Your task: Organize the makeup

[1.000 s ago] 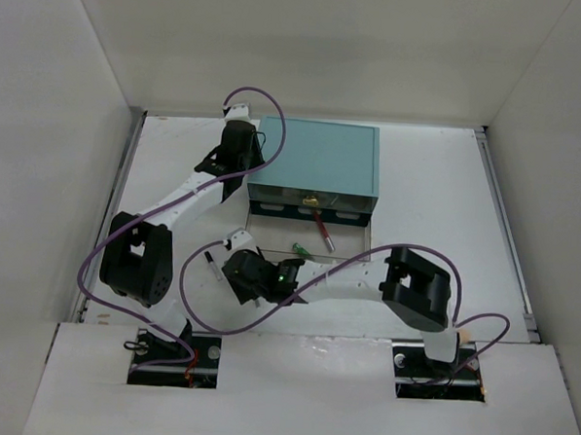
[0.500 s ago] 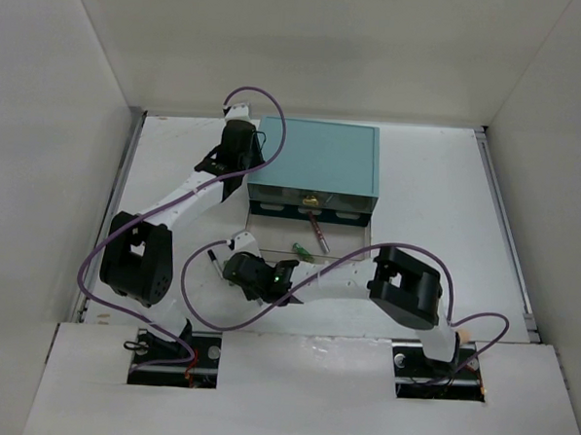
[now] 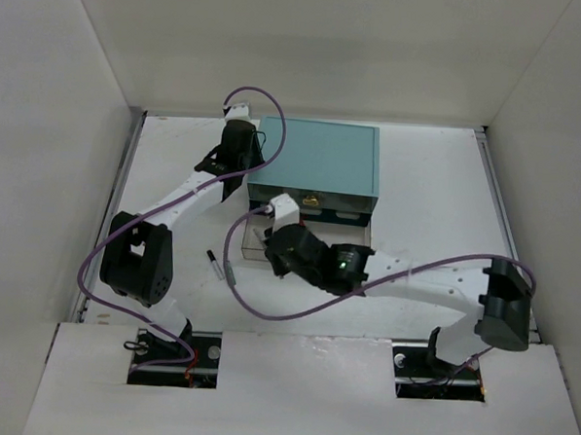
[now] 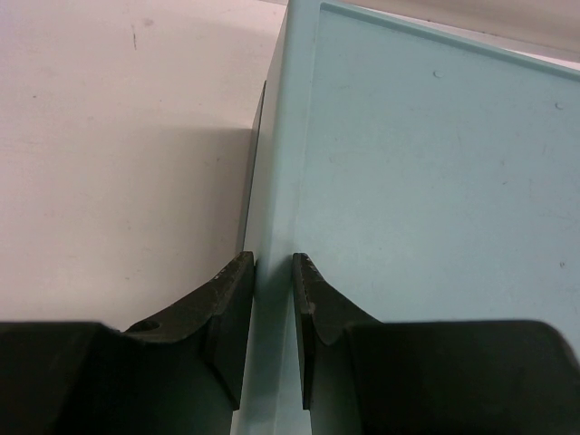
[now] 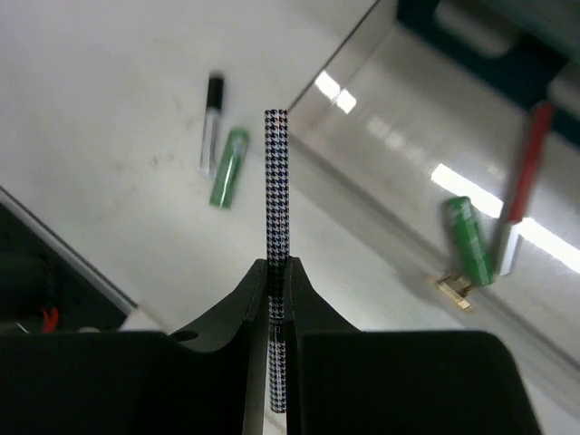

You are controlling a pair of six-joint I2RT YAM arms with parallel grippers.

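Between the pads of the right claw [image 5: 276, 267] sits a slim black-and-white houndstooth tube [image 5: 275, 181], grasped at its lower end and pointing straight out ahead of the claw, apparently off the white counter [image 5: 109, 109]. Ahead and to the right of that claw lies the clear plastic drawer tray [image 5: 408, 109], which holds a short green stick [image 5: 469, 240] and a thin red pencil [image 5: 528, 163], so part of the sorting looks done. Ahead and to the left, a second green stick [image 5: 228, 168] and a clear black-capped tube [image 5: 211, 122] lie loose on the counter just beside each other. They seem left to gather, as does the held tube. The left claw [image 4: 272, 272] is clenched on the top edge of the big teal drawer box [image 4: 435, 181], apparently steadying it.
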